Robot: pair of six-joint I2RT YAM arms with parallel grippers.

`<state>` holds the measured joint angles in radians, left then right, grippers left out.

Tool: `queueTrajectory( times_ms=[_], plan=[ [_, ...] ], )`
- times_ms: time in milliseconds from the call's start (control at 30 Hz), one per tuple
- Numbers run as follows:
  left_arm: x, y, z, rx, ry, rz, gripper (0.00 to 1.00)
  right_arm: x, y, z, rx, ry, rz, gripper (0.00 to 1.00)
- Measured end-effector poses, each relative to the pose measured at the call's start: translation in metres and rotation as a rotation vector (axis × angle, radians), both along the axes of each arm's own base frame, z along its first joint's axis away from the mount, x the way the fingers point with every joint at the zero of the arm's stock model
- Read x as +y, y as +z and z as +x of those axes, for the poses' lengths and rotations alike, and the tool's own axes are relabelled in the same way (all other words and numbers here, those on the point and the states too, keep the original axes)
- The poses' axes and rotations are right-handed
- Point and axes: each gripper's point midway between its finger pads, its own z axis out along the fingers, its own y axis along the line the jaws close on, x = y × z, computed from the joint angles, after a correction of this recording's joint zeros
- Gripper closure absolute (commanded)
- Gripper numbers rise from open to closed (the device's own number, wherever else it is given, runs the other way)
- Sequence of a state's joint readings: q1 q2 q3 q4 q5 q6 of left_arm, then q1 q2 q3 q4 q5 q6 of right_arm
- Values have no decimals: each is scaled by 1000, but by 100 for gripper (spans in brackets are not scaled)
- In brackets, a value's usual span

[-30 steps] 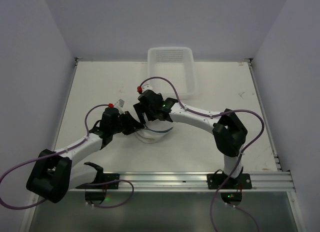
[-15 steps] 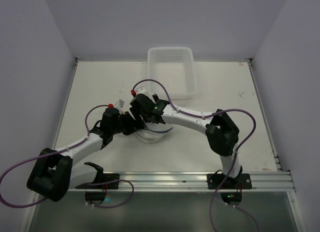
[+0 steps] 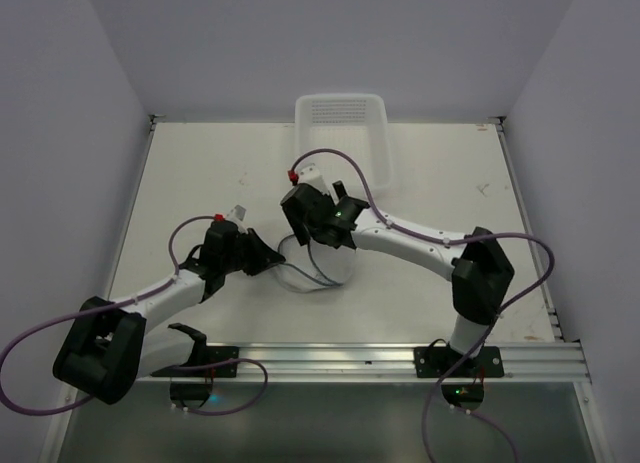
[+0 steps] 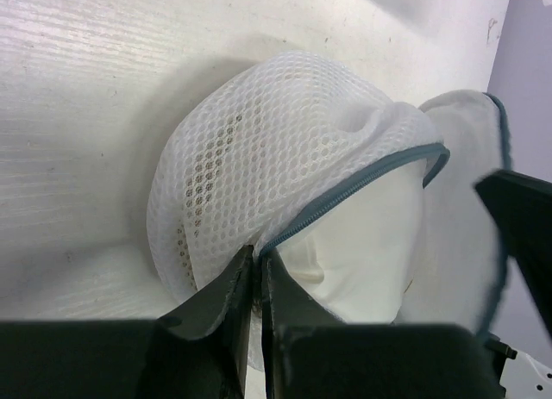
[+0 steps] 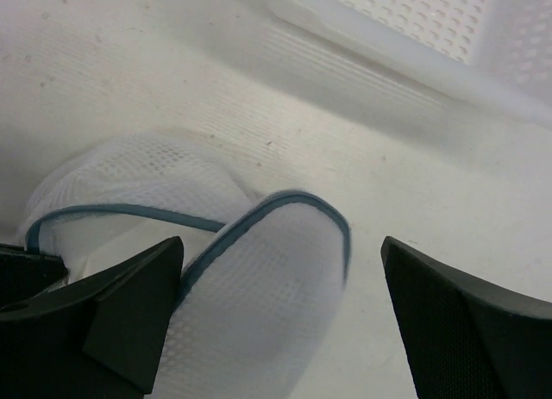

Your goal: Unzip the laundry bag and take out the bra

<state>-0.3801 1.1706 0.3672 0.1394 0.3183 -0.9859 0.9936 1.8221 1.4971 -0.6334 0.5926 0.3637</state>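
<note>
Round white mesh laundry bag (image 4: 259,149) is gaping; your left gripper (image 4: 257,259) is pinching its rim (image 4: 345,201); your spread right gripper (image 5: 283,246) should be reaching inside next.

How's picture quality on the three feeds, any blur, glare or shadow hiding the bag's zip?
Top external: even light, no glare, though the right arm hides part of the laundry bag. Left wrist: mesh and zip rim sharp, the left gripper dark and soft-edged up close. Right wrist: the right gripper shows blurred dark fingers, the bag slightly soft, its rim readable.
</note>
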Motion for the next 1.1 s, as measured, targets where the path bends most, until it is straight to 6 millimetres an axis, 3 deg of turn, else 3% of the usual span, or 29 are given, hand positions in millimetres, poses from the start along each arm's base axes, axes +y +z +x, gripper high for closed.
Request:
queueTrajectory(
  times_ms=[167,300,400,467,600,667,800,967,1033,1100],
  plan=[
    [2,-1,2,7,27,3,92,-40,28,-22,-8,-81,68,1],
    [4,-2,3,10,45,6,93,-73,34,-58,31,-105,168,1],
    [4,-6,4,23,46,13,93,-98,20,-86,82,-127,222,1],
    [4,-10,3,37,46,19,93,-114,1,-104,127,-151,230,1],
    [4,-10,5,42,45,22,93,-140,-33,-127,217,-207,204,1],
    [2,-6,9,31,44,18,93,-147,-32,-130,221,-229,216,1],
    [1,1,13,14,41,15,93,-134,7,-125,140,-157,376,9],
    [0,3,14,17,35,22,93,-81,58,-100,82,-11,525,16],
    [0,4,14,13,27,29,93,-53,65,-85,79,38,557,16],
    [0,8,15,5,22,31,93,-34,52,-76,108,71,553,16]
  ],
)
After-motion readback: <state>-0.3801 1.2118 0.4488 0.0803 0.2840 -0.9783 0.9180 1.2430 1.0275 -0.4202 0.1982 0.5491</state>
